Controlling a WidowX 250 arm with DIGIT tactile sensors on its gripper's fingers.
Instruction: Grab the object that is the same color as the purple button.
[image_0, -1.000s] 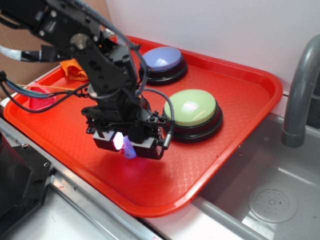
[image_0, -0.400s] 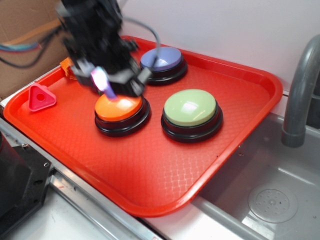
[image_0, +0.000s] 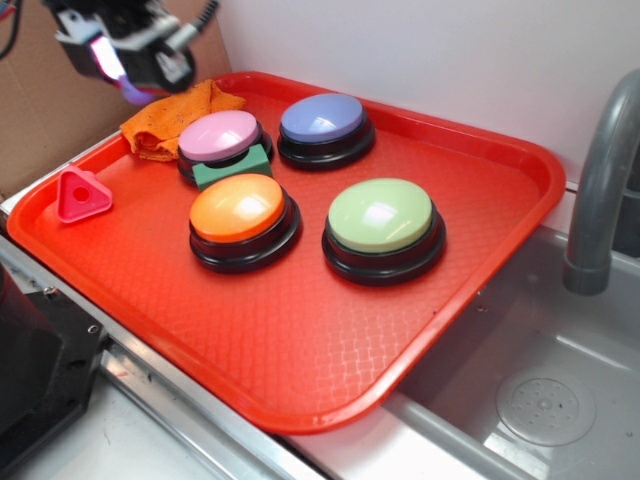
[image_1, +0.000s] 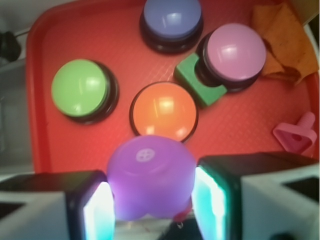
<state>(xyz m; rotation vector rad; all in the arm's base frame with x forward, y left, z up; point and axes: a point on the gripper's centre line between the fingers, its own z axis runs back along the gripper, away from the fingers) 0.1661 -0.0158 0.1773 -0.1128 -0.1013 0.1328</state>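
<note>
From the outside view, the gripper (image_0: 122, 62) is up high, past the far left corner of the red tray (image_0: 330, 380). A small purple toy (image_0: 131, 90) pokes out between its fingers, so the toy is off the tray and in the air. I think the grab is done, because nothing holds the toy up but the gripper. The purple button (image_0: 323, 120) sits near the far edge of the tray. A pink button (image_0: 219, 137) is beside it, with a green block (image_0: 236, 167) touching its base. An orange button (image_0: 239, 205) and a green button (image_0: 381, 214) sit nearer the middle. An orange cloth (image_0: 165, 120) is bunched in the far left corner. A pink triangle piece (image_0: 82, 194) lies by the left edge. The tray rests on a metal sink (image_0: 520, 390), with a grey tap (image_0: 600, 180) on the right.

From the wrist view, the purple toy (image_1: 150, 177) is squeezed between the two fingers (image_1: 95, 210), which press on both of its sides. Their inner faces glow. Far below are the four buttons, and the purple button (image_1: 172, 17) matches the toy's color.
</note>
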